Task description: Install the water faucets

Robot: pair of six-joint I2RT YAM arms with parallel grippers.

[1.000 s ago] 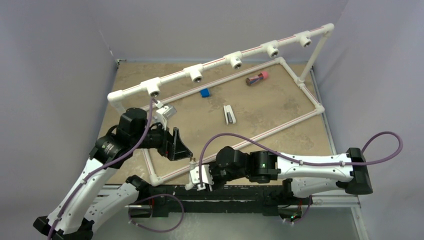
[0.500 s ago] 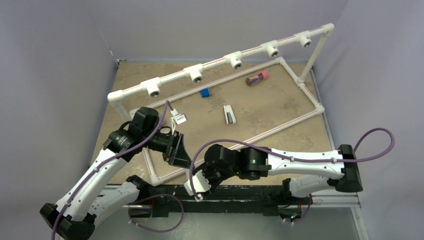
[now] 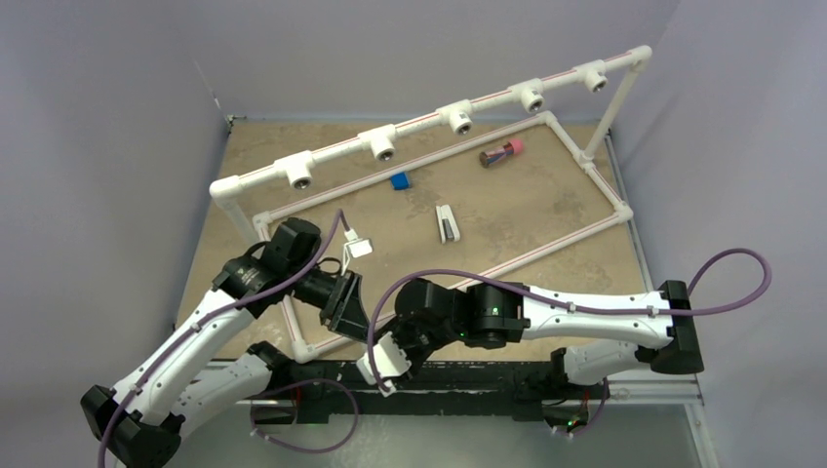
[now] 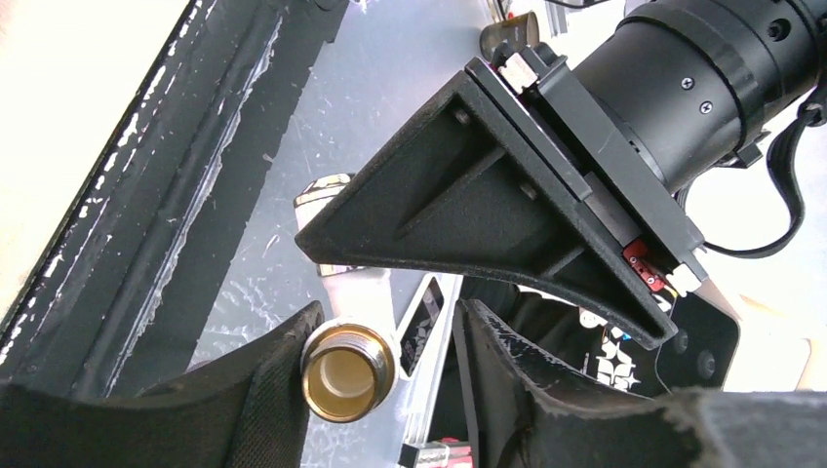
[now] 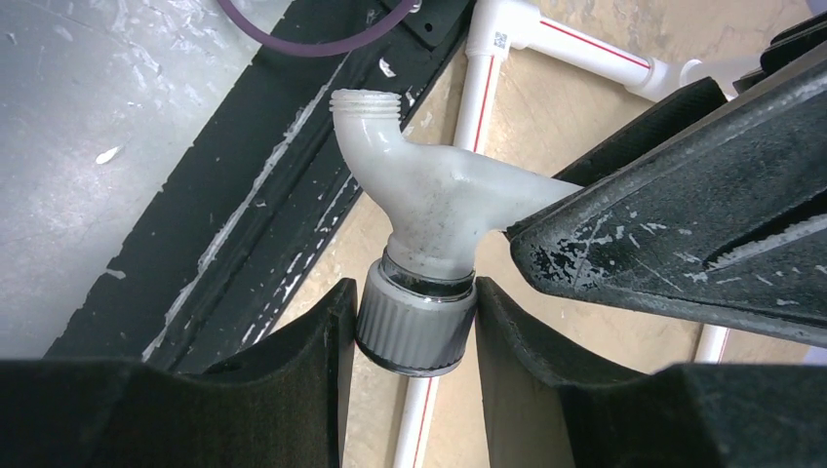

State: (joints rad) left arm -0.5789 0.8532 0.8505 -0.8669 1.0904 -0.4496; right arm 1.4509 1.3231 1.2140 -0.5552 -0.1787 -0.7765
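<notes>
My right gripper is shut on the grey ribbed knob of a water faucet, a white plastic tap whose curved spout points up and away. In the left wrist view its brass-coloured threaded end sits between the fingers of my left gripper. It rests against one pad, and a gap stays open to the other. In the top view the left gripper and right gripper meet over the near edge of the table, and they hide the faucet there.
A white pipe rail with several T fittings stands over the table's far side, its sockets facing the near edge. A pipe base frame lies on the board. Inside it lie a blue block, a flat white-and-black piece and a reddish cylinder.
My left arm swung back from the pipe rail toward the right gripper, and its jaws narrowed around the faucet's threaded end. The right gripper stayed almost in place, still holding the faucet.
</notes>
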